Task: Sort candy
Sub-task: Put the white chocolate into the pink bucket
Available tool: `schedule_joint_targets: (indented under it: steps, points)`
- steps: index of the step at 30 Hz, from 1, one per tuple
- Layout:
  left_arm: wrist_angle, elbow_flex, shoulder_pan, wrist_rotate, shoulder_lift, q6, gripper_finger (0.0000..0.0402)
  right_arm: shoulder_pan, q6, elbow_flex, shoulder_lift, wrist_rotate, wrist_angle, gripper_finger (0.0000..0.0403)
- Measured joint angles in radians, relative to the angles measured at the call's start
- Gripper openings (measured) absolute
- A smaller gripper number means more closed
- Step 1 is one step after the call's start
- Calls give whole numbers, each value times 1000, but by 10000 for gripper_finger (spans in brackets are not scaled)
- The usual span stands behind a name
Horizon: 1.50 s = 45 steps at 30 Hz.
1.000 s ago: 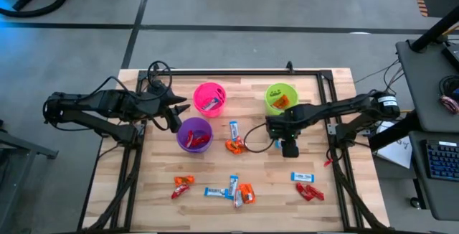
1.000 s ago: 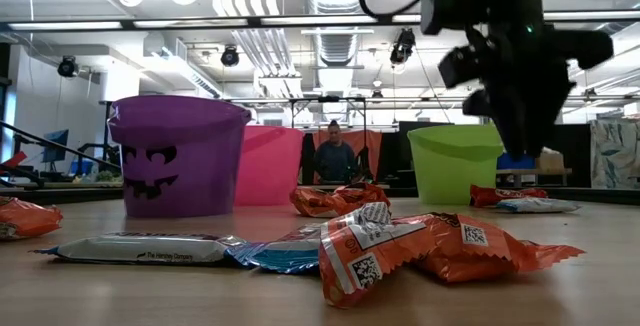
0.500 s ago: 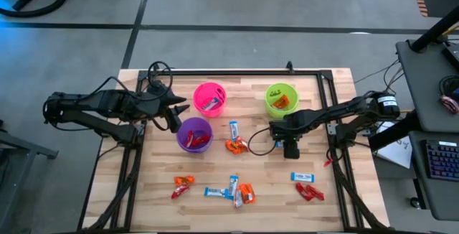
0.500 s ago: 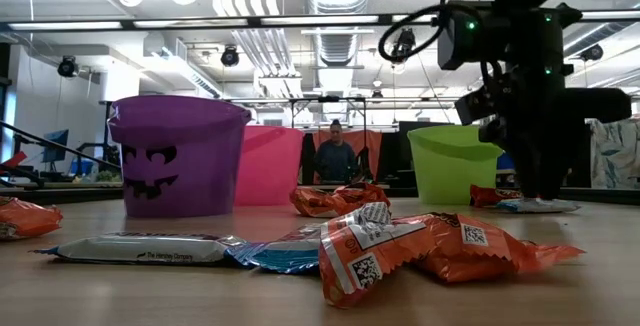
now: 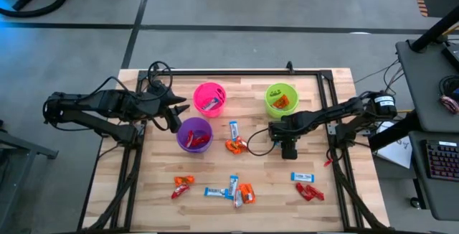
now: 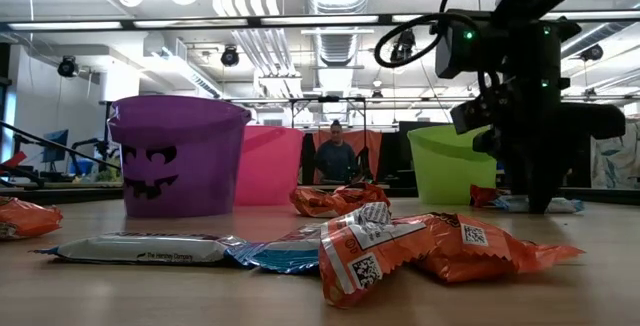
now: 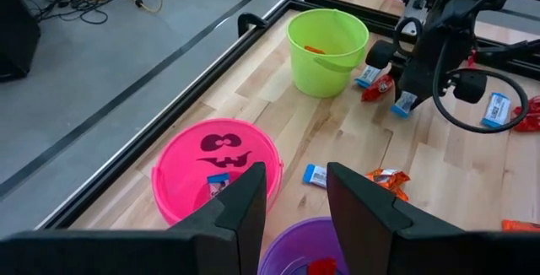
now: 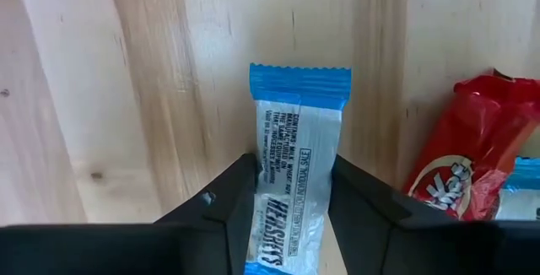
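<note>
Wrapped candy lies scattered on the wooden table (image 5: 165, 166). My right gripper (image 8: 291, 195) points down at the table's right middle. Its open fingers stand on either side of a blue-and-white bar (image 8: 297, 169) that lies flat on the wood; the left wrist view shows this bar (image 7: 403, 105) under the fingers. A red candy (image 8: 468, 161) lies beside it. My left gripper (image 7: 295, 199) hangs open and empty above the purple cup (image 5: 194, 133) and the pink cup (image 5: 209, 99), at the left. My right gripper comes from above, pointing down, with one finger (image 8: 232, 199) along each long side of the blue-and-white bar (image 8: 291, 216), near its middle. The bar lies flat on the table. Whether the fingers touch its wrapper, I cannot tell.
A green cup (image 5: 280, 99) with orange candy stands behind my right gripper. Loose candy: a blue bar (image 5: 234, 130) and an orange piece (image 5: 235, 146) at the middle, a red one (image 5: 182, 184), a mixed heap (image 5: 237, 191) and a blue-and-red pair (image 5: 306, 184) near the front edge.
My right gripper has come down toward the table, ending with its fingertips at the wood around the blue-and-white bar. The bar has stayed where it was.
</note>
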Motion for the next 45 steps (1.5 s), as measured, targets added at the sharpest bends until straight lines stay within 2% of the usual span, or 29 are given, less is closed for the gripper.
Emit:
schedule_joint_targets:
  steps: [9, 18, 25, 35, 45]
  points:
    - [0, 0, 0, 0, 0, 0, 111, 0, 1, 9, -8, -25, 0, 52]
    - [-1, 0, 0, 0, 0, 0, 111, 0, 28, 55, -12, -46, -18, 52]
    - [-1, 0, 0, 0, 0, 4, 111, -8, 4, 245, -21, -60, 18, 52]
    - [-1, 0, 0, 0, 0, 9, 111, -82, -108, 449, -20, 15, 303, 53]
    - [3, 0, 0, -1, 0, -24, 111, -200, -155, 380, 38, 18, 980, 53]
